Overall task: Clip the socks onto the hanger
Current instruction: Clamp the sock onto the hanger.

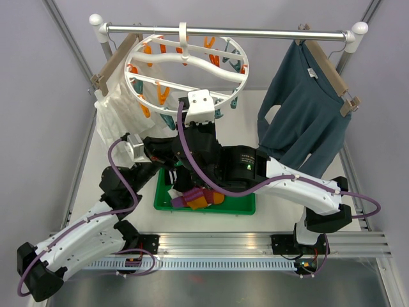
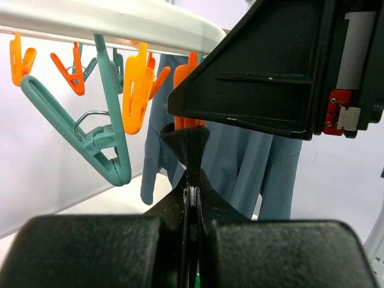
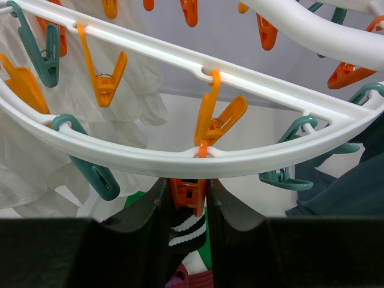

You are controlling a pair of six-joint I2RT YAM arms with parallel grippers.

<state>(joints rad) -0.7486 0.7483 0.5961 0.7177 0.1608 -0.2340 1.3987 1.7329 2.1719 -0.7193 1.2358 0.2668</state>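
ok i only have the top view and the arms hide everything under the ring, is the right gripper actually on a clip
observer: yes, the right wrist view shows the right gripper with a finger on each side of an orange clip hanging under the hanger rim.
operator: and has the left got a sock
observer: the left wrist view shows the left gripper shut on a black sock, held up just under that clip.
operator: is it in the clip yet
observer: cannot tell; the right wrist view only shows striped fabric directly below the clip.
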